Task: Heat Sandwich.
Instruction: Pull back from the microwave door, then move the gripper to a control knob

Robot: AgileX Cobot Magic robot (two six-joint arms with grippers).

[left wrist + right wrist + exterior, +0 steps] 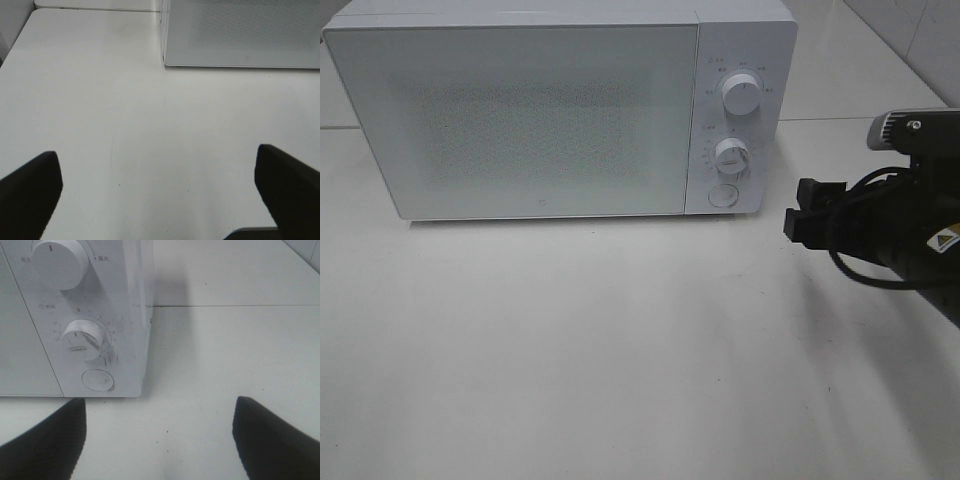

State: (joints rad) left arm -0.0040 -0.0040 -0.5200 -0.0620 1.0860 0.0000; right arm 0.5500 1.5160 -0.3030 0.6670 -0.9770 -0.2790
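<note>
Door shut on microwave (520,110); sandwich unseen. Wide-open, empty right gripper (798,210) faces the panel; left gripper (156,152) open, empty too. Probably a controls step: next, press button (97,380) squarely.

The high camera looks steeply down from the front onto the microwave (520,110) and the white bench (620,380) before it, taking in the whole door and control panel. The left wrist camera sits low over the bench, facing the door's lower corner from some way off, with the left fingers (30,192) at the frame's edges. The right wrist camera is much nearer, facing the lower dial (82,340) and button (97,380) past the right fingers (272,437). The high view shows those controls too.
</note>
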